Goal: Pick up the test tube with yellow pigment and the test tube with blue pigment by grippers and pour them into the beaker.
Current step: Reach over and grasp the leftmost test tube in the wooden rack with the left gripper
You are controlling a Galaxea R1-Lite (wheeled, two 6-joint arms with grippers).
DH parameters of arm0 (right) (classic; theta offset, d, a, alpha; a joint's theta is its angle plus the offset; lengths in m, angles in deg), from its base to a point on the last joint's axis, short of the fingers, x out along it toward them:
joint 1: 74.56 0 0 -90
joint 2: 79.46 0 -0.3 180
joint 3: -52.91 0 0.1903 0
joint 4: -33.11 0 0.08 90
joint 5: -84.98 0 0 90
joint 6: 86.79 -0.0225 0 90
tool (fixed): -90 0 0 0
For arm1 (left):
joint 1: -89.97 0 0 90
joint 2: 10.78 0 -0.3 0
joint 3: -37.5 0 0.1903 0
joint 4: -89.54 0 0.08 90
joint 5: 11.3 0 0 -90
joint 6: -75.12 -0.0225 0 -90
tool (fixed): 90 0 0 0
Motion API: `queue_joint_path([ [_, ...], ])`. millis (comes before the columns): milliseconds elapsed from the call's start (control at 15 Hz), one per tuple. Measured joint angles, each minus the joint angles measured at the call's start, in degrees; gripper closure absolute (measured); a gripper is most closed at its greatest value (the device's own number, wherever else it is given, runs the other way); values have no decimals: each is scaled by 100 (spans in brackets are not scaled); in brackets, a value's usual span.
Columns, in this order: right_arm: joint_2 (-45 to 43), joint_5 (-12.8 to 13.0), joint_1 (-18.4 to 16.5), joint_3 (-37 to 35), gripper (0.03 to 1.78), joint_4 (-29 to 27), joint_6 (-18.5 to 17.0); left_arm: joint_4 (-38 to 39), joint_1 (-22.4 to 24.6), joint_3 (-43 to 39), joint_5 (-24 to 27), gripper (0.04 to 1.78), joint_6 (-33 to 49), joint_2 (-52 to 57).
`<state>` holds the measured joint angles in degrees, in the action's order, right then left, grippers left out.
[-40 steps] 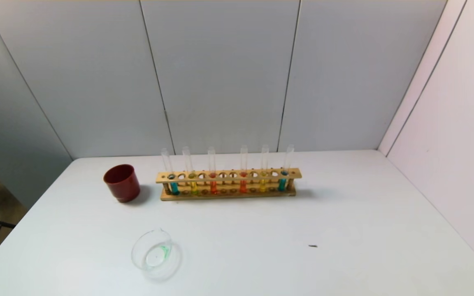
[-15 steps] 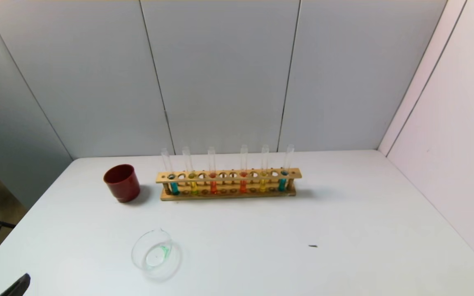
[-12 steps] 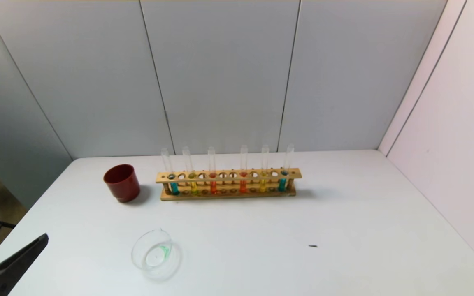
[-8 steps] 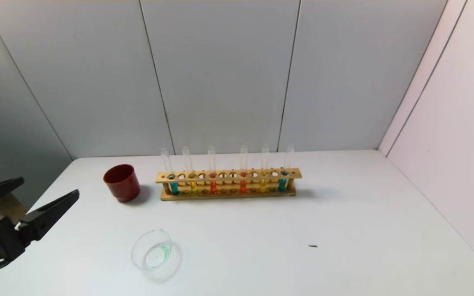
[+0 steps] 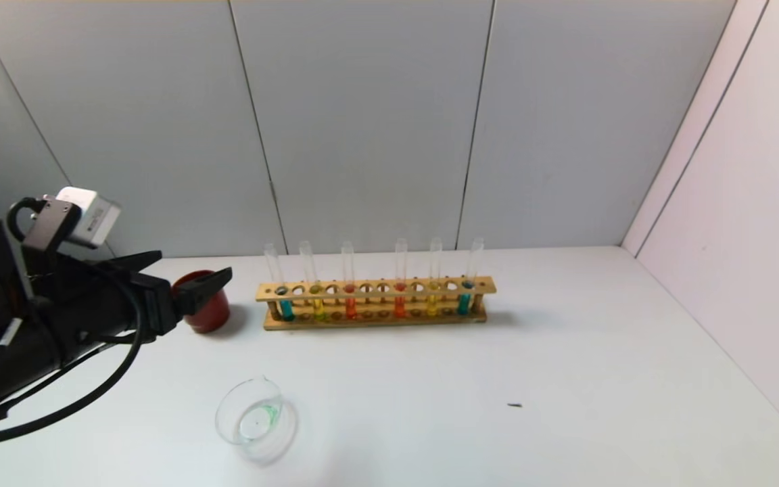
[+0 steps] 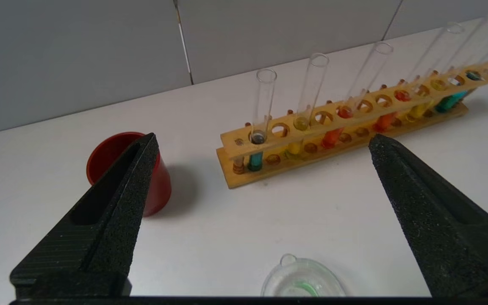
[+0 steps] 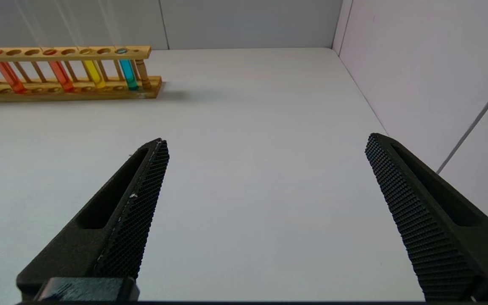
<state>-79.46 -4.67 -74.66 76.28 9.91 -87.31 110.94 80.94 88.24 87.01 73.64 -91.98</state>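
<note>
A wooden rack (image 5: 376,289) stands at the back middle of the table with several tubes in it. The test tube with yellow pigment (image 5: 319,308), lime-yellow, is second from the rack's left end, beside a test tube with blue pigment (image 5: 286,309). A second blue tube (image 5: 464,303) stands at the right end. The beaker (image 5: 256,419) sits in front, left of centre, with a green trace inside. My left gripper (image 5: 190,267) is open and empty, in the air in front of the red cup, left of the rack; the left wrist view (image 6: 263,139) shows its jaws wide apart. My right gripper (image 7: 266,140) is open and empty, high over bare table.
A dark red cup (image 5: 208,310) stands left of the rack, partly behind my left fingers. A golden-yellow tube (image 5: 432,304) and two orange-red tubes stand in the rack. Grey wall panels close the back and right. A small dark speck (image 5: 514,405) lies front right.
My left arm has come up from the lower left corner and moved forward and right toward the red cup, jaws open. The rack, tubes and beaker have not moved.
</note>
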Motion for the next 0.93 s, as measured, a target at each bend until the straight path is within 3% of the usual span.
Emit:
queue_joint_path([
  [267,0,-2,0,0,11,0,0,884,-182,424,-490,7,-12,-1246],
  [933,0,-2,0,0,11,0,0,2276,-411,918,-1046,7,-15,-3109],
])
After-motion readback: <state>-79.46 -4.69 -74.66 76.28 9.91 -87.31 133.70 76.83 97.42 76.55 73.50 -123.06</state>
